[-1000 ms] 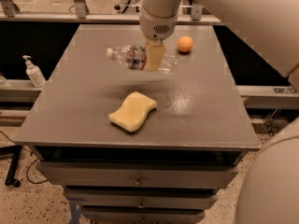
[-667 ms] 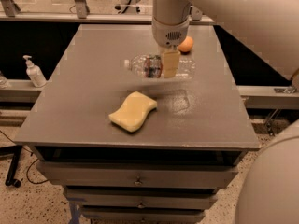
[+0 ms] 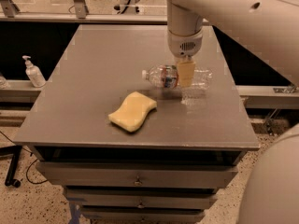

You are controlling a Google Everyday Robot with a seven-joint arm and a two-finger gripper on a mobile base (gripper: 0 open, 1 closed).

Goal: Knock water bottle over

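Note:
The water bottle point(image 3: 166, 76) is clear with a white cap and a red-white-blue label. It lies horizontal over the right middle of the grey table point(image 3: 93, 73), cap pointing left. My gripper point(image 3: 186, 73) comes straight down from the arm above and is opening around the bottle's middle, with one tan finger point(image 3: 186, 73) across its front. I cannot tell whether the bottle rests on the tabletop or hangs just above it. A faint glint lies on the table under it.
A yellow sponge point(image 3: 133, 111) lies on the table, front-left of the bottle. A small white pump-dispenser bottle point(image 3: 32, 72) stands on a ledge left of the table. Drawers sit below the table's front edge. My large white arm fills the upper right.
The gripper has moved right and toward the front with the horizontal bottle in it. It now hides the orange object seen at the back right before. The sponge has not moved.

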